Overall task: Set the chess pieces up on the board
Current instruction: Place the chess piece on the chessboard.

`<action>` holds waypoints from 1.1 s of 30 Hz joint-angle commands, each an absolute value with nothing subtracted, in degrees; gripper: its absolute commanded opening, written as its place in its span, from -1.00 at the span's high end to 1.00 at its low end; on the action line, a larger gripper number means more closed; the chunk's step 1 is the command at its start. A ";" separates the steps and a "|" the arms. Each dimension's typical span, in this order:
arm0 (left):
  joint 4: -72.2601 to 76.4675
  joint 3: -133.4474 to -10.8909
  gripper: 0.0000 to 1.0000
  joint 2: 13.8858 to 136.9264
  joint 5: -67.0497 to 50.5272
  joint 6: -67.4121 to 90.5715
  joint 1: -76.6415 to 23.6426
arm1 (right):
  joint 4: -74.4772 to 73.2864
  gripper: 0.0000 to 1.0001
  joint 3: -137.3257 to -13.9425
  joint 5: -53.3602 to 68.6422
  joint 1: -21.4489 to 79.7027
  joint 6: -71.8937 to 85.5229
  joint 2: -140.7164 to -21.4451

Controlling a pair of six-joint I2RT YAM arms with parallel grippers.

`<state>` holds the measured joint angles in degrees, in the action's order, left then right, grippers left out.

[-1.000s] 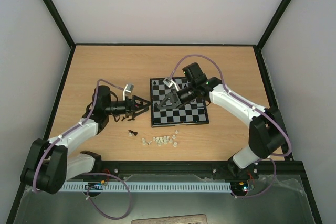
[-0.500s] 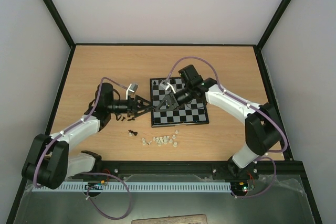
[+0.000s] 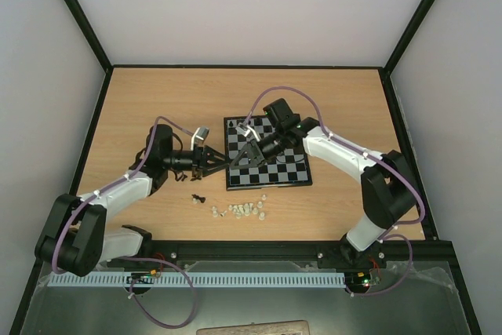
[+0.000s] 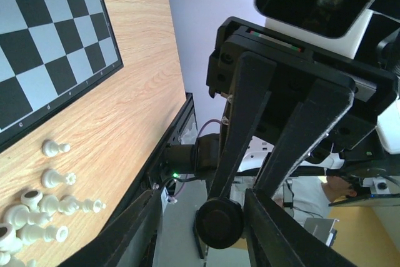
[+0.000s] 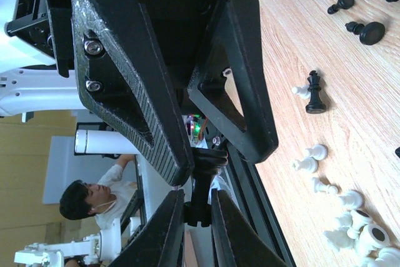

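While my right claw [image 5: 201, 166] pinches one black chessman [image 5: 199, 198] by the left rim of the board [image 3: 274, 171], my left claw [image 4: 203, 204] stands spread around it; at least four black chessmen [image 5: 365, 29] lie loose near clustered whitish ones [image 4: 56, 178].

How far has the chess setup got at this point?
Early. Done: only a few black pieces stand on the board's far row. In hand: the right fingers pinch a black piece at the board's left edge, with the left fingers open around it, seemingly a handover. Remaining: loose black pieces on the table and the whitish heap in front of the board.
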<state>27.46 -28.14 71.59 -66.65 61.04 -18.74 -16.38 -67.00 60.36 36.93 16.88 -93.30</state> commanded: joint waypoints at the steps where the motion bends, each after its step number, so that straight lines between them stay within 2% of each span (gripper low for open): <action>1: 27.66 -29.72 0.27 72.37 -67.88 61.03 -19.10 | -16.23 0.78 -67.56 62.13 37.44 16.00 -94.21; 7: 27.90 -29.63 0.47 72.44 -67.76 61.80 -19.25 | -15.10 0.78 -67.28 61.87 37.44 16.51 -94.91; 15: 30.69 -28.61 0.62 72.18 -66.74 65.11 -19.26 | -13.71 0.78 -66.66 60.97 37.44 17.05 -95.70; 20: 31.27 -28.00 0.71 71.71 -65.02 66.61 -19.18 | -13.62 0.70 -66.45 60.00 37.43 17.34 -95.37; 30: 30.17 -29.03 0.80 70.40 -59.67 69.17 -18.26 | -11.17 0.15 -64.85 53.26 37.27 20.50 -91.78; 33: 29.83 -29.38 0.82 70.68 -58.26 69.55 -17.88 | -7.78 0.04 -63.20 49.66 37.18 23.35 -89.51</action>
